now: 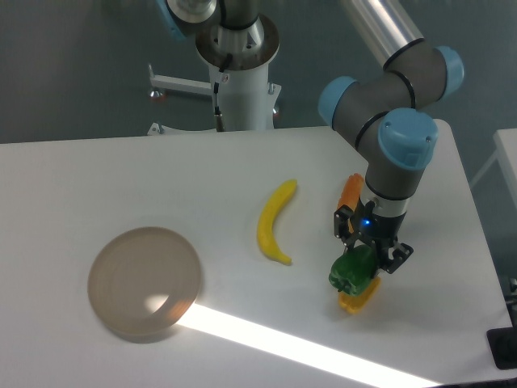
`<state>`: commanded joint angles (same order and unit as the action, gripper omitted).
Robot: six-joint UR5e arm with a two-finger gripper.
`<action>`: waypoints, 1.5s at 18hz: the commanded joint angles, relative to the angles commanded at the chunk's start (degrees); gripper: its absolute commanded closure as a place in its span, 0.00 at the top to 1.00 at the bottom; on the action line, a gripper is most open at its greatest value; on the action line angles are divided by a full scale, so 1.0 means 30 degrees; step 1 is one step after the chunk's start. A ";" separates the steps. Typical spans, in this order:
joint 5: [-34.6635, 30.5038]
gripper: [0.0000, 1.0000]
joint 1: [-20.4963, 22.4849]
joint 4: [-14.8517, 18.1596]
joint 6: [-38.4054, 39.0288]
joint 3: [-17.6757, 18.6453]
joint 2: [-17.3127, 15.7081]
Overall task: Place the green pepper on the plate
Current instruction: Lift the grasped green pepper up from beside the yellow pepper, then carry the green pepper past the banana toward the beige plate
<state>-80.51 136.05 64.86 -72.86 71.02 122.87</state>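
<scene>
The green pepper (352, 272) is glossy and lumpy, and it sits between the fingers of my gripper (365, 260) at the right of the table. The gripper is shut on it, pointing down from the grey and blue arm. The pepper hangs well above the table. Directly under and in front of it lies a yellow-orange pepper (359, 297), partly hidden. The plate (145, 282), a round tan translucent dish, lies far to the left near the front of the table, with nothing on it.
A yellow banana (274, 222) lies in the middle of the table between plate and gripper. An orange carrot (350, 191) shows behind the gripper, partly covered by the arm. A bright strip of sunlight crosses the front of the table. The robot base stands at the back.
</scene>
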 joint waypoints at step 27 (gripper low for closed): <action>-0.0059 0.38 -0.7876 -0.0029 1.5787 0.2195 -0.2432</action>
<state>-80.68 112.43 64.78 -25.50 77.60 115.58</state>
